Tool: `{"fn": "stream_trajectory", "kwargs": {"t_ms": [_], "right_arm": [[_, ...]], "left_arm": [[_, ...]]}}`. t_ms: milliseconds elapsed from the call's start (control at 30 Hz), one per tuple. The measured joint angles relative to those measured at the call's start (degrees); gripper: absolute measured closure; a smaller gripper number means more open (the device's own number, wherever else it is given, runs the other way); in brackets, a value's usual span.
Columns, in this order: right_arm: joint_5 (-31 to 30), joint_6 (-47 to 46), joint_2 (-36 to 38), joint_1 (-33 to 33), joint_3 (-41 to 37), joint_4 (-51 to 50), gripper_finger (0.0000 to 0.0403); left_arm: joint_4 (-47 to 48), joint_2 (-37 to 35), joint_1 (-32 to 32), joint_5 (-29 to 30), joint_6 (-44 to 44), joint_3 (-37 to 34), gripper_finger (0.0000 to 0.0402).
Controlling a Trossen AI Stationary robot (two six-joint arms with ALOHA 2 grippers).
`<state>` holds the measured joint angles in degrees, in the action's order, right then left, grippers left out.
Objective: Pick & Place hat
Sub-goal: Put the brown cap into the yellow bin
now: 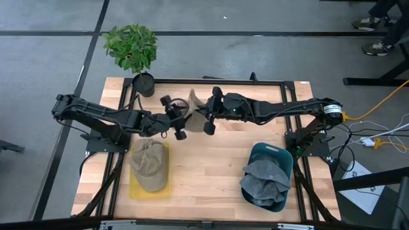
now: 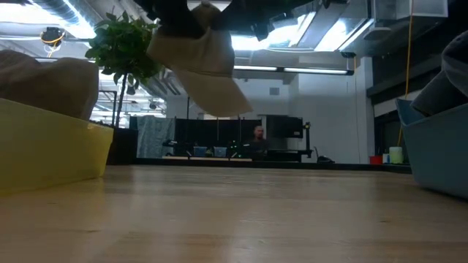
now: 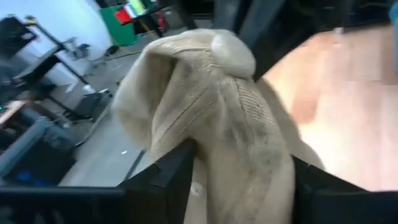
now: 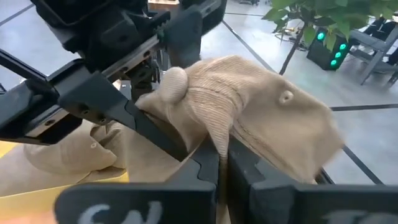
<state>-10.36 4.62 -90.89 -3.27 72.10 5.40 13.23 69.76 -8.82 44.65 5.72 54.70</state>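
A beige corduroy hat hangs in the air over the far middle of the table, between my two grippers. In the low view it hangs well above the wood, brim down. My left gripper comes at it from the left and is closing on it. My right gripper comes from the right and is shut on it. The hat fills the left wrist view, and its top button shows in the right wrist view. My left gripper has the hat's bunched crown, below the top button, between its two fingers, which stand fairly wide apart. It comes level from the table's left. The hat is lifted clear of the table. My right gripper pinches a raised fold of the crown between its two fingers, which are nearly closed. It comes roughly level from the table's right. The rest of the hat spreads beyond the fingers, clear of the table.
A khaki hat lies on a yellow tray at the near left. A teal bin with grey hats stands at the near right. A potted plant stands at the far left corner. A person shows far behind.
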Motion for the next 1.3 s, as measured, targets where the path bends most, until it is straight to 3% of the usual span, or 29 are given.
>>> {"fn": "stream_trajectory", "kwargs": {"t_ms": [300,433,667,800,867,1067,1200,1300], "right_arm": [[2.93,1.77,0.02,-0.01,0.0,-2.4,0.0386],[12.69,2.95,0.51,-0.6,0.0,-5.9,0.036],[27.01,-0.34,3.3,-2.86,0.0,-10.35,0.0285],[28.43,-0.1,4.47,-3.59,0.0,-14.24,0.0248],[28.45,-0.17,4.59,-3.76,0.0,-15.17,0.0237],[28.6,0.91,4.59,-3.07,0.0,-13.76,0.0221],[29.79,3.07,4.59,-2.49,0.0,-11.64,0.0219],[33.4,3.63,4.41,-2.51,0.0,-9.24,0.0219]], "left_arm": [[0.32,-1.74,-0.67,-3.97,3.39,0.0,0.039],[2.42,-4.86,-1.05,-7.92,2.94,-0.04,0.0396],[6.23,-10.29,-0.85,-22.36,-3.45,-0.04,0.0397],[5.7,-11.62,0.3,-37.82,-10.13,-0.05,0.0397],[4.84,-11.8,0.97,-42.84,-14.94,-0.07,0.0397],[5.3,-12.06,3.8,-46.97,-24.1,-0.06,0.0397],[5.49,-12.06,5.13,-55.54,-23.23,-0.07,0.0397],[5.23,-12.06,5.25,-57.69,-20.12,-0.07,0.0397]]}}
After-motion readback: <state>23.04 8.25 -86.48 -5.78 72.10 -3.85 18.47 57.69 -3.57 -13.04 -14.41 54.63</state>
